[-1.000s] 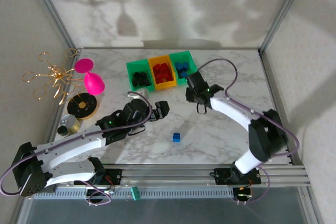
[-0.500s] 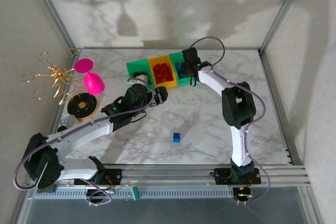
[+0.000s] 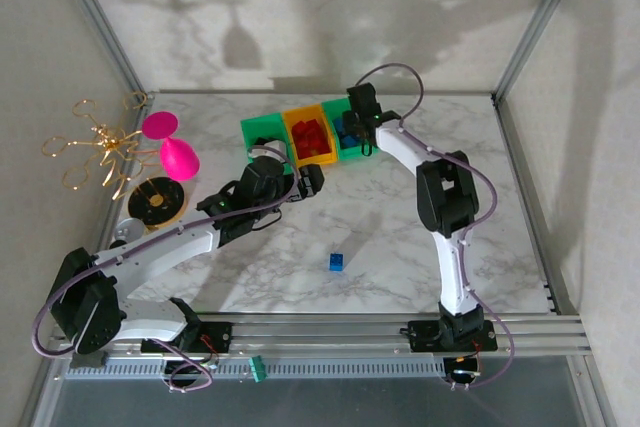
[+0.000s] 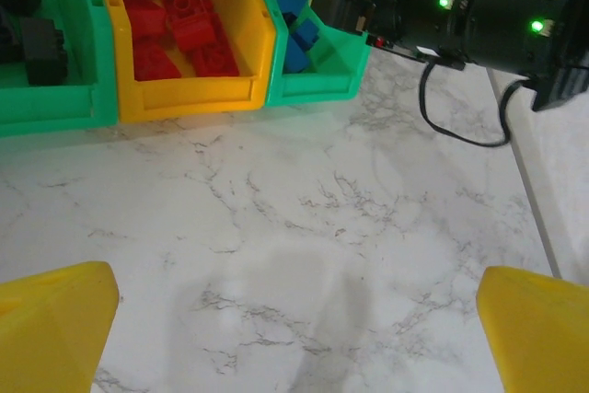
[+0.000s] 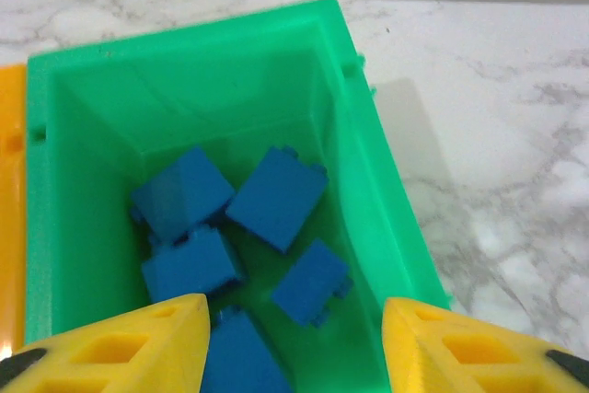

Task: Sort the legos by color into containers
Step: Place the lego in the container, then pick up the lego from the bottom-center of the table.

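Right wrist: five blue legos [image 5: 276, 195] in green bin [image 5: 368, 181].

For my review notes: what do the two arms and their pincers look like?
The left arm and right arm have white links with black joints; a purple cable trails along each. The left pincer and right pincer have yellow fingers. The right wrist housing is black with two green lights.

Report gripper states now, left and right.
Left gripper: open, holding nothing.
Right gripper: open, holding nothing, above the blue legos in the green bin.
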